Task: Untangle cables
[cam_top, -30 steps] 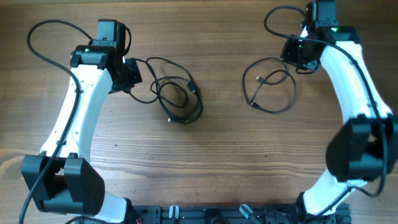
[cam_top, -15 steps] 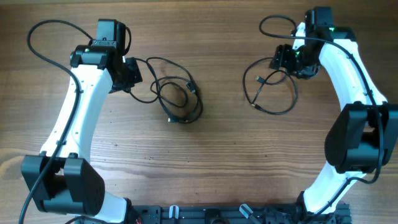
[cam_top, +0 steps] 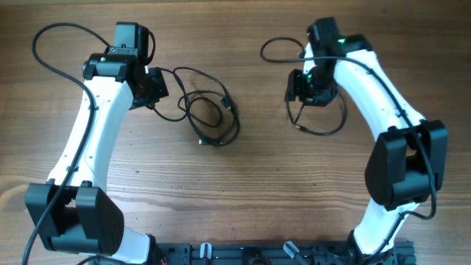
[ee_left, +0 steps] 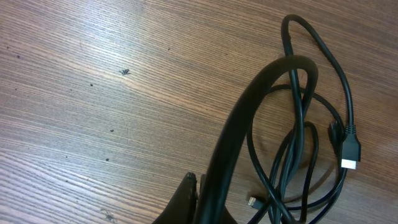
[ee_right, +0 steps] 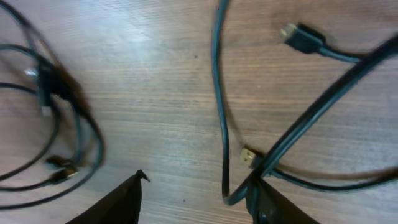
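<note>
1. step in hand: separating the cables. two groups lie well apart on the desk [cam_top: 250, 184], so the job looks, by judgement, well along; the left group remains knotted.
2. left gripper [cam_top: 152, 87]: clamped shut on a held strand [ee_left: 249, 118], which arcs up from the jaws toward the left bundle [cam_top: 215, 119].
3. left bundle: several overlapped loops just right of the left gripper. long axis diagonal, far-left to near-right. its white-tipped plug [ee_left: 350, 155] points down the wrist frame.
4. right gripper [ee_right: 198, 190]: jaws apart, nothing held. one cord crosses at its right finger; contact cannot be told.
5. right loop [cam_top: 327, 132]: a single open ring under and just nearer than the right gripper. roughly round, no clear long axis. gold-tipped end [ee_right: 247, 155] lies near the jaws; larger plug [ee_right: 301, 37] points upper-left in the wrist frame.
6. next move, judged: close the right gripper on one cord only, clear of the plug ends.
</note>
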Action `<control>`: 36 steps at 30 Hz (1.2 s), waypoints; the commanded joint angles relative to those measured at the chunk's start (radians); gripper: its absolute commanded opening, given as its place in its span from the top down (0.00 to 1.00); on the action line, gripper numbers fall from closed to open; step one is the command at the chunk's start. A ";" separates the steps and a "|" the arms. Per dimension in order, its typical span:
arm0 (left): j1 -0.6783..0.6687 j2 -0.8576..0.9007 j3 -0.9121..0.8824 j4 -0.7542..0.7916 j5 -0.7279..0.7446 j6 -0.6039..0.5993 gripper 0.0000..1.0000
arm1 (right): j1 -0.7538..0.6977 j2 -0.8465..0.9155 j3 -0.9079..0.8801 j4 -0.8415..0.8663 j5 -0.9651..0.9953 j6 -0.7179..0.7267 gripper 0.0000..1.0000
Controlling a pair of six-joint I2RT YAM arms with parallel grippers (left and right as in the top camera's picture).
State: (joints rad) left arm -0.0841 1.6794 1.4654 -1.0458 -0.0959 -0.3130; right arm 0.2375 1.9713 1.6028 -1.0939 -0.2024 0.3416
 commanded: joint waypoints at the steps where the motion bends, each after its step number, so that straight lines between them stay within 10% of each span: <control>1: 0.003 0.003 0.006 0.006 0.006 -0.010 0.96 | 0.018 0.002 -0.081 0.046 0.154 0.098 0.51; 15: 0.003 0.003 0.006 0.018 0.006 -0.010 0.96 | 0.018 -0.018 -0.072 0.084 0.102 0.047 0.63; 24: -0.007 0.004 0.006 0.026 0.273 -0.018 0.96 | 0.009 -0.112 -0.045 -0.046 0.240 0.139 0.40; 36: -0.142 0.005 -0.108 0.171 0.286 -0.089 0.96 | 0.012 -0.109 -0.354 0.319 0.228 0.161 0.56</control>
State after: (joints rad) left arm -0.2008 1.6794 1.4109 -0.9066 0.1703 -0.3840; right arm 0.2489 1.8580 1.2980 -0.8349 0.0059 0.4820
